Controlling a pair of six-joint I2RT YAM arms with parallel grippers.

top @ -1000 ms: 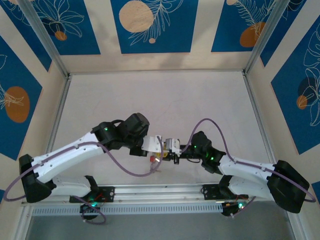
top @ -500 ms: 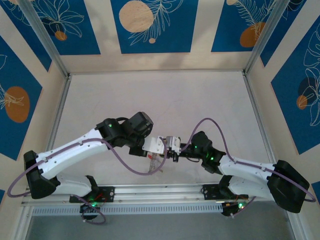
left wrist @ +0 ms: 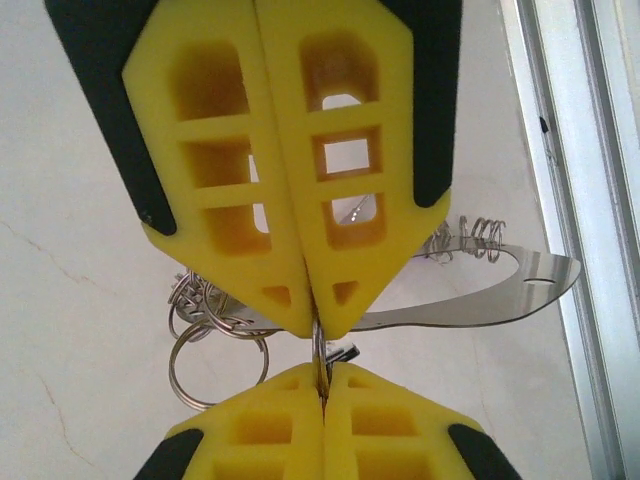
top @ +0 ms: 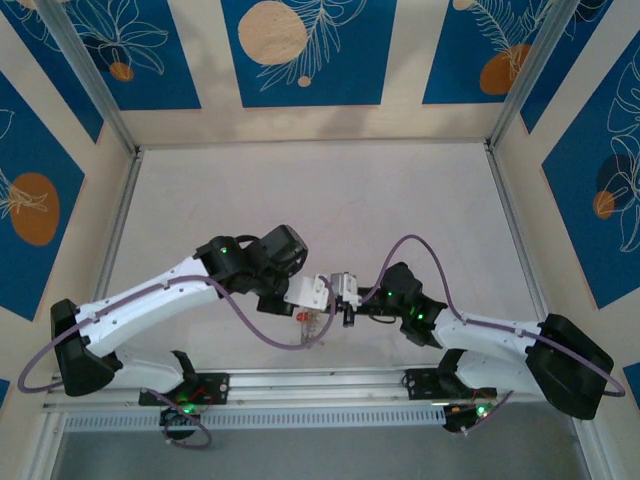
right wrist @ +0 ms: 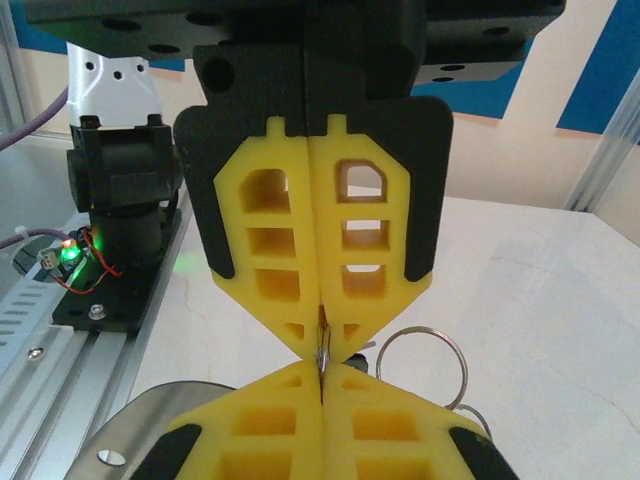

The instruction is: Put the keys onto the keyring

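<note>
Left gripper (left wrist: 315, 328) and right gripper (right wrist: 320, 345) sit tip to tip, each with its fingers pressed together on the same thin metal strip (left wrist: 320, 352). It's edge-on, so you can't tell whether it's a key blade or ring wire. Keyring (left wrist: 172, 360) hangs just beside the left tips, on their left in the left wrist view, with smaller rings (left wrist: 190, 300) bunched above it. Expect it all to be light, stiff, slick steel that will likely twist or pop out of the foam pads. Pinch flat faces near a key's head, not the wire edge. Plate (left wrist: 470, 300) and springs (left wrist: 480, 240) stick out on the other side of the tips and may swing. Rail (left wrist: 570, 150) lies beyond them. The opposing tips leave you almost no room to thread.
</note>
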